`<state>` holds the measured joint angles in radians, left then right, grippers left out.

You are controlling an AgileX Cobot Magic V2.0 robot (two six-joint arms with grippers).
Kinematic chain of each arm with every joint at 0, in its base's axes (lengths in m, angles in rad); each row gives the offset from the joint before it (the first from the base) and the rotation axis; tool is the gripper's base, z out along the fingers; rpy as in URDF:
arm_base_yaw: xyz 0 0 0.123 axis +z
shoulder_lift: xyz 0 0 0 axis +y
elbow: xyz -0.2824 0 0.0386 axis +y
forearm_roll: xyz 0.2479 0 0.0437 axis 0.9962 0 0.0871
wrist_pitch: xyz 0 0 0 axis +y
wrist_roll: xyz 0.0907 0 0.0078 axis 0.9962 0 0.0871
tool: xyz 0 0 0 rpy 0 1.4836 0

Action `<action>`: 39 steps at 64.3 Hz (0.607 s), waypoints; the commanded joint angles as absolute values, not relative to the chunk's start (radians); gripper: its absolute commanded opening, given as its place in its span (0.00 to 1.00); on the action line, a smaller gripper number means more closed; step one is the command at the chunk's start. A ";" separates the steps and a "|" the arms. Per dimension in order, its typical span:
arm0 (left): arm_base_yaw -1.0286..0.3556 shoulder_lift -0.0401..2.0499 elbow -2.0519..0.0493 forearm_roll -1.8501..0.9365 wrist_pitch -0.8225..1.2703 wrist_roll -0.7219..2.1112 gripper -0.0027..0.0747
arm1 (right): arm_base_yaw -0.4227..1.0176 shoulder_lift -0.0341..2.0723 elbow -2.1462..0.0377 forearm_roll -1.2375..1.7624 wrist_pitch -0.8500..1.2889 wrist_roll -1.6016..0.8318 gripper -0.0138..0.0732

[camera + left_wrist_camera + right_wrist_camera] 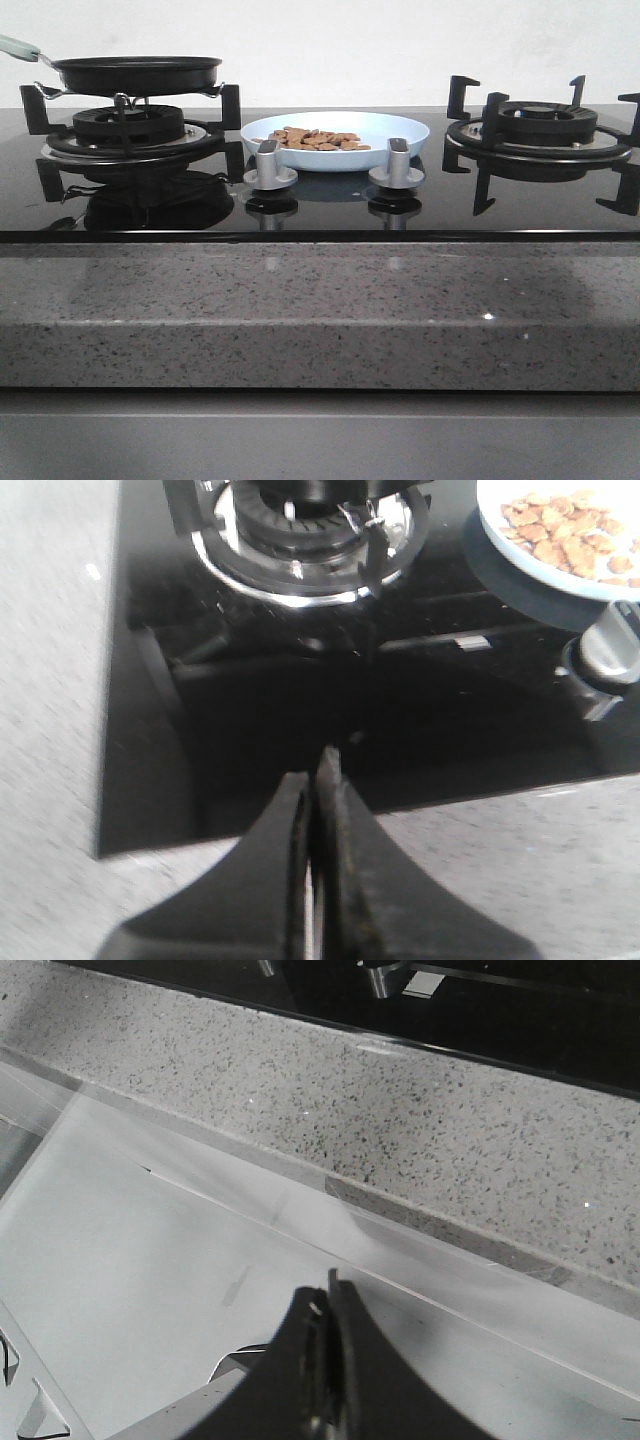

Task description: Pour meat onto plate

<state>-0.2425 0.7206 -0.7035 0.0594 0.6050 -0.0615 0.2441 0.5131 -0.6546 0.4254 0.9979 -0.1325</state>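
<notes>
Left pincer (316,770): clenched, empty, above the table's (320,310) front edge.
Right pincer (327,1300): clenched, empty.
Meat (315,139): heaped on the plate (400,135), behind two knobs (270,165).
Pan (137,72): on the left burner (128,125).

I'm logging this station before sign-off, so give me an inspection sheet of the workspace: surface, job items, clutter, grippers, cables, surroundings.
Surface: glossy black glass hob set in a speckled grey stone counter.
Job's things: meat lies heaped in the pale-blue plate, which sits between the two burners behind the two silver knobs.
Clutter: black frying pan on the left burner; right burner bare.
Grippers: left gripper and right gripper both have jaws shut, holding nothing.
Cables: thin black ones at the lower left of the right wrist view.
Surroundings: plain white wall behind the hob.
</notes>
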 commanded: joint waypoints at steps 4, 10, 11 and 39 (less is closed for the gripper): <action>-0.198 0.587 -0.601 0.076 0.398 -0.057 0.01 | 0.241 0.517 -0.683 0.460 0.952 -0.136 0.03; -0.157 0.469 -0.465 0.072 0.297 -0.057 0.01 | 0.241 0.517 -0.683 0.460 0.952 -0.136 0.03; -0.148 0.451 -0.446 0.072 0.285 -0.057 0.01 | 0.241 0.517 -0.683 0.460 0.952 -0.136 0.03; -0.025 0.032 -0.039 -0.064 0.000 -0.059 0.01 | 0.241 0.517 -0.683 0.460 0.952 -0.136 0.03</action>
<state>-0.0265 0.0551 -0.0476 -0.0504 0.1411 -0.0545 0.2441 0.5131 -0.6546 0.4276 0.9987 -0.1325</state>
